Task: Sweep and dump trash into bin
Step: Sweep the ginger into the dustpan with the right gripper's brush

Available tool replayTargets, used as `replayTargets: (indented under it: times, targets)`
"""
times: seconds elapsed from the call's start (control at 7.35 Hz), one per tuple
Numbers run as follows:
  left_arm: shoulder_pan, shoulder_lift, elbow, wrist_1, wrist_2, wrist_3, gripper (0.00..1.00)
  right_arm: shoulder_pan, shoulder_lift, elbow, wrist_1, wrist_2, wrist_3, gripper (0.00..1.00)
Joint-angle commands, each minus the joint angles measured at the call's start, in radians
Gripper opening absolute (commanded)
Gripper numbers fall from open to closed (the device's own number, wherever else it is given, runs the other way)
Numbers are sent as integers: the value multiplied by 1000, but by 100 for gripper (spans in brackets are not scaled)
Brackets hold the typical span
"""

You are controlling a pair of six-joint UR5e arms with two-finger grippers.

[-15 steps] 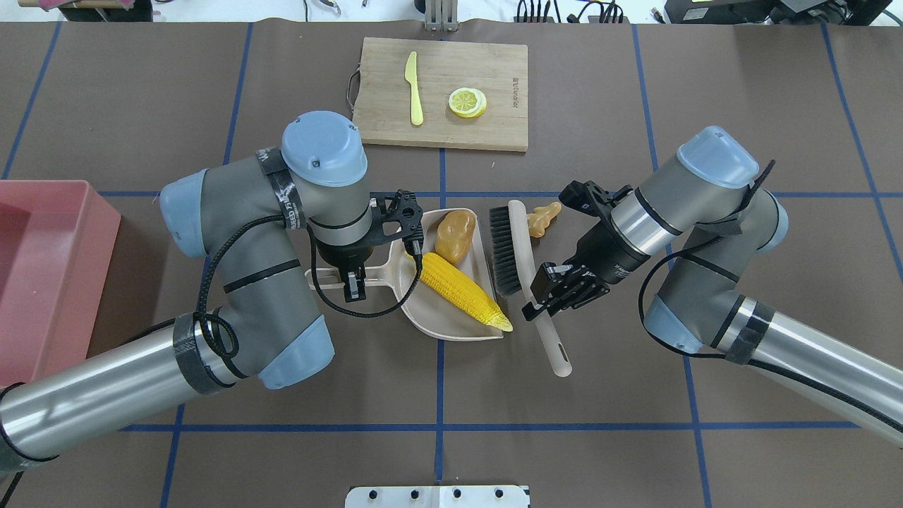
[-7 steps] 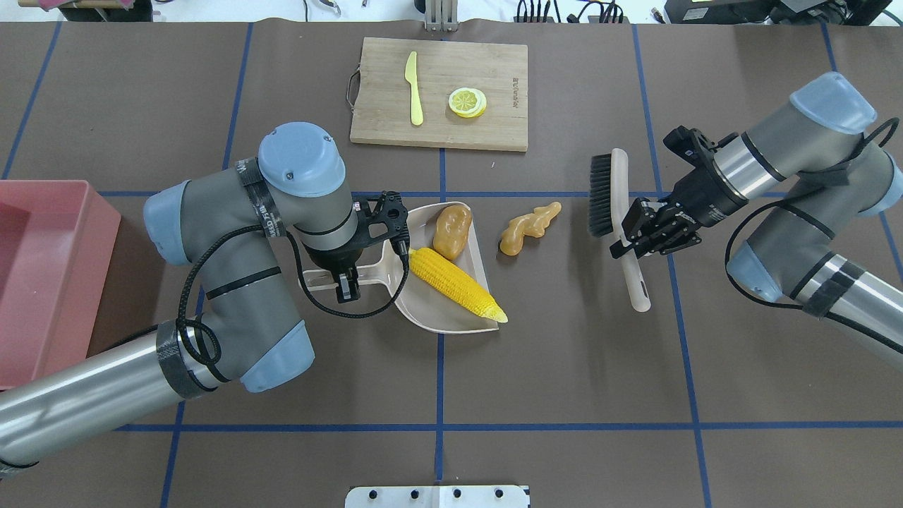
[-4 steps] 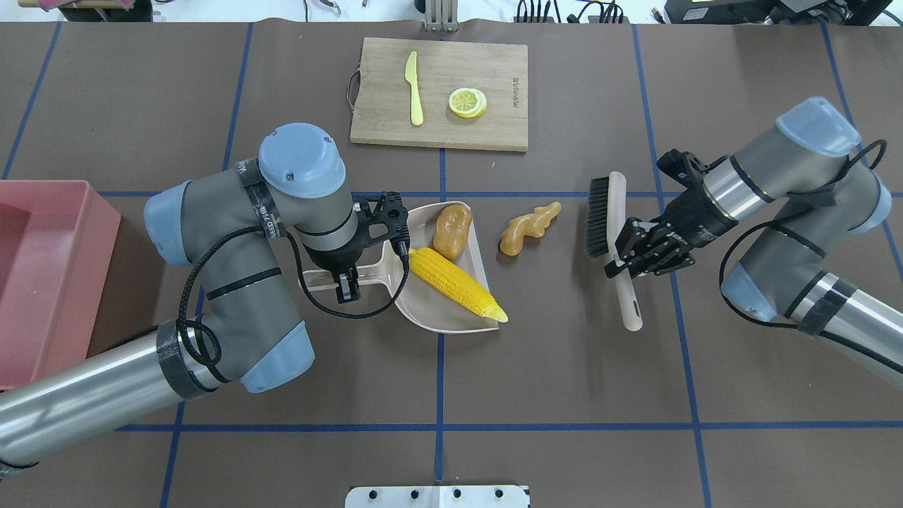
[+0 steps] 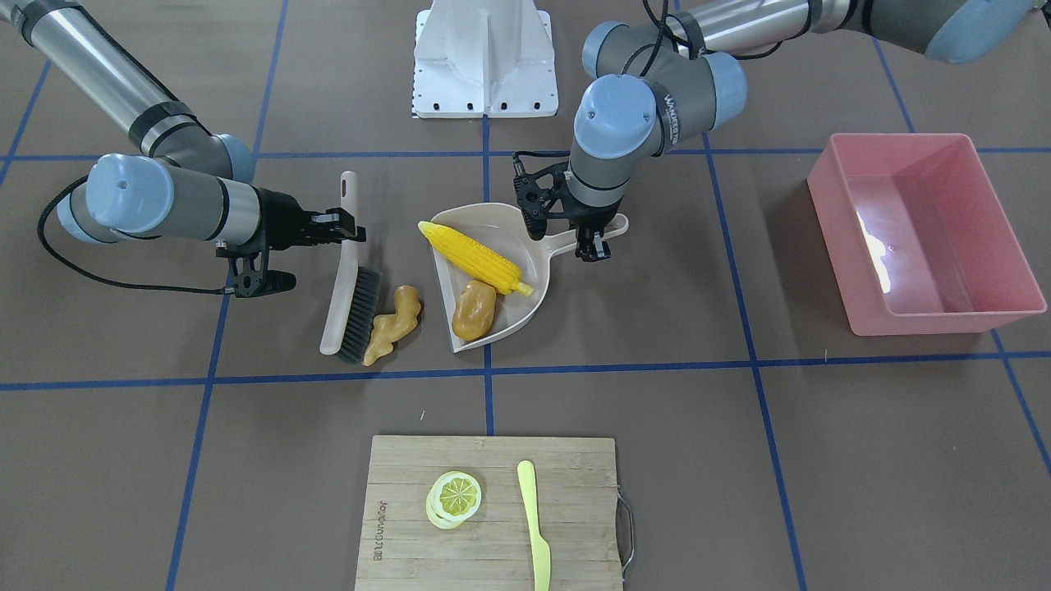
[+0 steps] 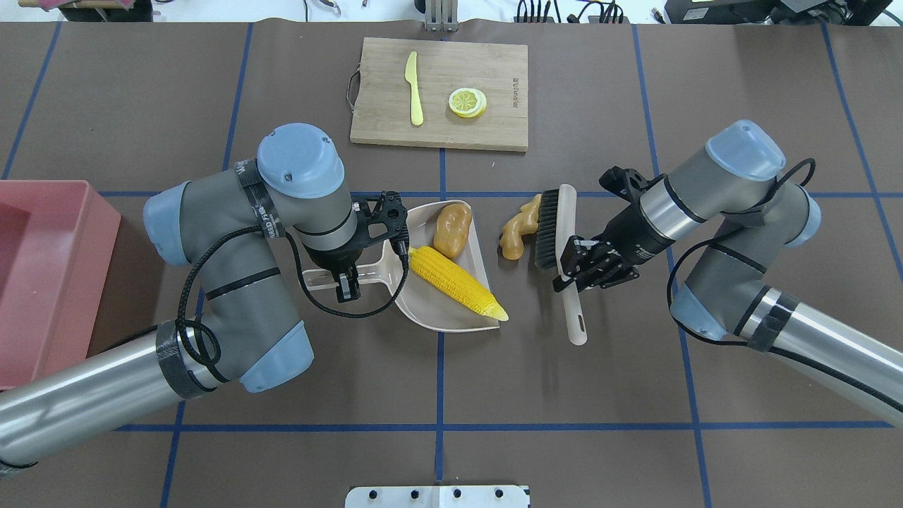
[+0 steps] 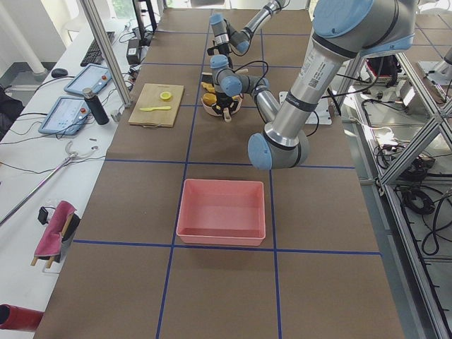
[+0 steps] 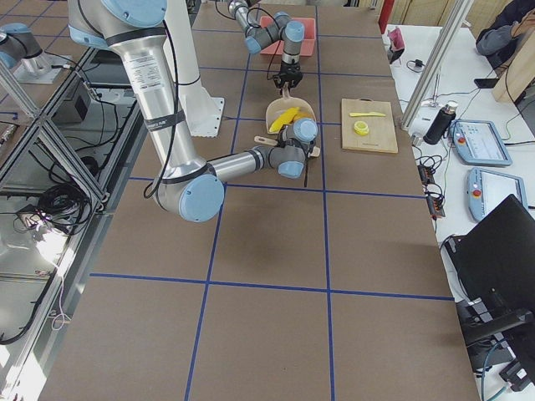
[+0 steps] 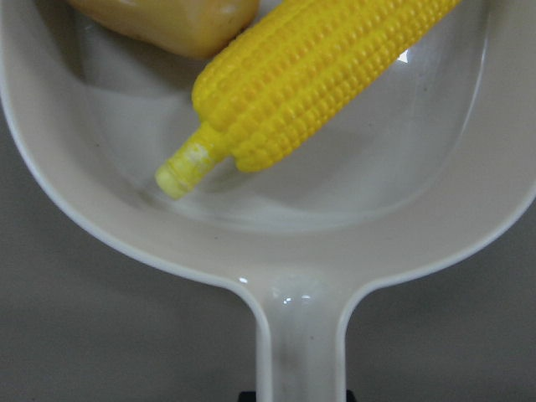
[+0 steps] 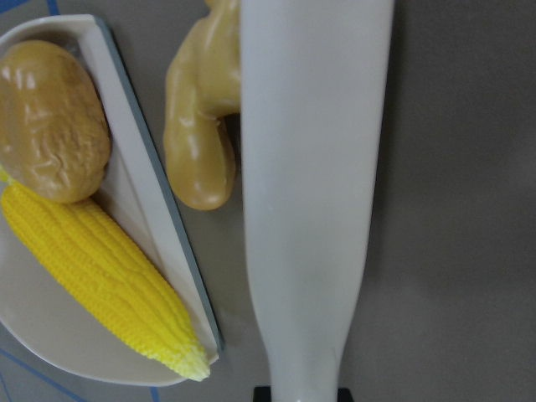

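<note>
A yellow corn cob [image 5: 457, 283] and a brown potato-like lump [image 5: 453, 231] lie in the beige dustpan [image 5: 432, 315]. My left gripper [image 5: 344, 283] is shut on the dustpan's handle. The tan ginger root [image 5: 518, 229] lies on the table just right of the pan's lip. A beige brush [image 5: 564, 212] presses its black bristles against the ginger's right side, and my right gripper [image 5: 574, 267] is shut on the brush handle. The pink bin [image 5: 42, 282] stands left of the dustpan, with nothing in it [image 4: 920, 230].
A wooden cutting board [image 5: 494, 127] at the far middle carries a yellow knife [image 5: 413, 88] and a lemon slice [image 5: 467, 102]. The robot's white base plate [image 5: 437, 496] sits at the near edge. My left arm's elbow [image 5: 211, 282] lies between dustpan and bin.
My right arm lifted the brush away to the right, then brought it back left against the ginger root, turning it a little. The left arm and dustpan shifted slightly left early on, then stayed still.
</note>
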Motion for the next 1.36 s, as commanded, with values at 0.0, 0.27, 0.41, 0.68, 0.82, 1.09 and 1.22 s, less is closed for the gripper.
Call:
replayTargets:
  times: [0.0,0.27,0.41,0.68,0.82,1.09,1.22]
  targets:
    - [0,0,0,0,0,0,0,-37,41,1,-9,-34,0,0]
    - [1,0,0,3,2,2,0,-74,67,1,-9,-62,3,0]
    - [1,0,2,3,2,2,0,-107,78,3,-7,-98,3,0]
    - [1,1,3,3,2,2,0,-140,112,10,-9,-125,12,0]
    - [1,0,2,3,2,2,0,-151,123,11,-9,-135,14,0]
    - [1,1,3,3,0,2,0,-177,124,12,-9,-160,15,0]
    - [1,1,2,2,0,0,0,-177,121,20,-9,-155,15,0]
